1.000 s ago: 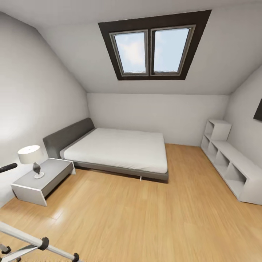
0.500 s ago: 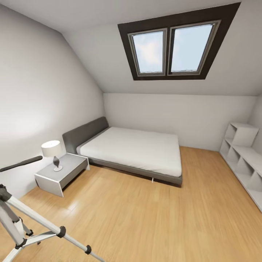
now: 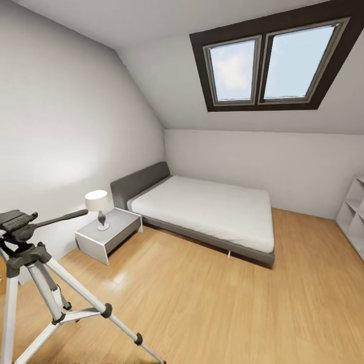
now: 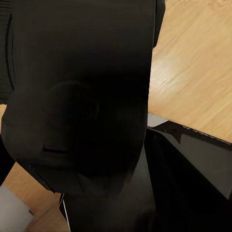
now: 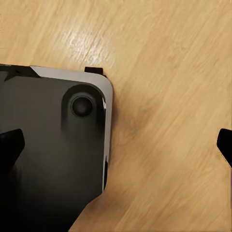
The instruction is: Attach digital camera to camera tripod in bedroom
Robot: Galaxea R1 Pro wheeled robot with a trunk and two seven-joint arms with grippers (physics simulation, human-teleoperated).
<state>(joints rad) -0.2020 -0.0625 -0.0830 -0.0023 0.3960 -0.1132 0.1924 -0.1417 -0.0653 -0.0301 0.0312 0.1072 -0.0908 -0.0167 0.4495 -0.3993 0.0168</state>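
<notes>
The camera tripod [image 3: 31,259] stands on the wood floor at the lower left of the head view, with silver legs, black joints and a dark pan head whose long handle [image 3: 61,218] points right. Nothing sits on the pan head. In the left wrist view a dark boxy body with a faint round lens, the digital camera [image 4: 77,101], sits right in front of the lens between the fingers of my left gripper [image 4: 79,72]. My right gripper [image 5: 118,145] is open over bare floor, its fingertips [image 5: 12,145] far apart.
This is the bedroom: a white bed [image 3: 202,210] with a grey headboard, a grey nightstand [image 3: 108,233] with a lamp [image 3: 97,205], a skylight window [image 3: 273,65], and a white cubby shelf [image 3: 354,212] at the right edge. My black base [image 5: 48,154] shows below the right gripper.
The head view has swung left, so the bed, nightstand and window have slid right in the picture. The tripod has come in from the lower left corner, and its head now shows.
</notes>
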